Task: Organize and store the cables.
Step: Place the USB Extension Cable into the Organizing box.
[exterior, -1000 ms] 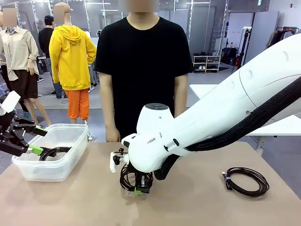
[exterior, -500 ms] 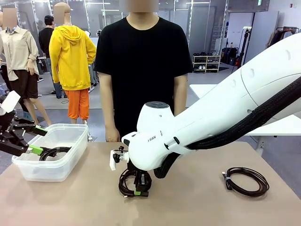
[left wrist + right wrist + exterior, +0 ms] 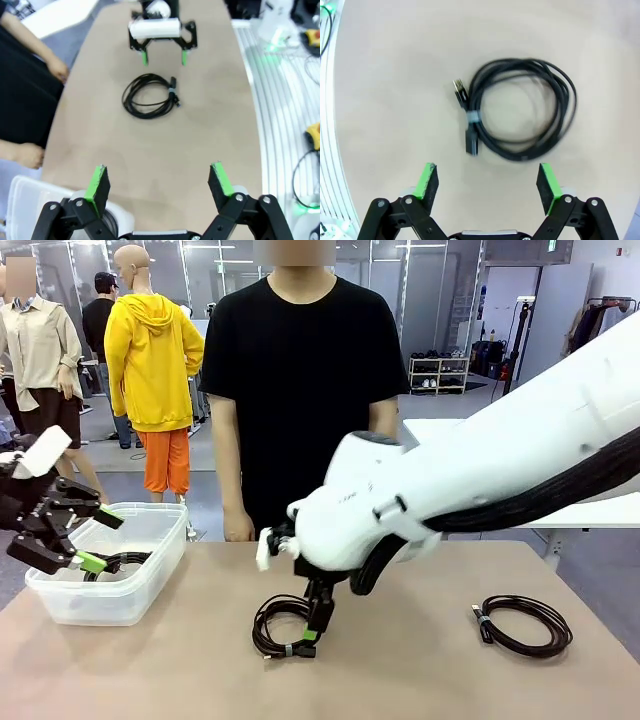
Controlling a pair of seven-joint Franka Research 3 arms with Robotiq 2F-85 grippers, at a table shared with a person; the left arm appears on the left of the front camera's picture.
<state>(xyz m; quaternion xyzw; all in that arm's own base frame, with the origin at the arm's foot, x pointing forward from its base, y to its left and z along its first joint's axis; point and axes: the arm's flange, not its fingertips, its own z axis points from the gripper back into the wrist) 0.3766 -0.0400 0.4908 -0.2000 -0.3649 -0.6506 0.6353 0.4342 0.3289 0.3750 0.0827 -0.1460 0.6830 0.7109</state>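
At table centre the coiled cable [image 3: 472, 120] lies loose now: your right gripper [image 3: 487, 181] has just let go and hangs above it, jaws wide. Your left gripper [image 3: 100, 540], also wide, waits at nine o'clock over the bin [image 3: 120, 605]; storing remains.

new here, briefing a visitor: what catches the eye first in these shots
The right hand, open just above a coiled black cable at mid-table. Next, the clear bin at the left holding a stored cable, left hand open at it, and a second coil lying at the right.
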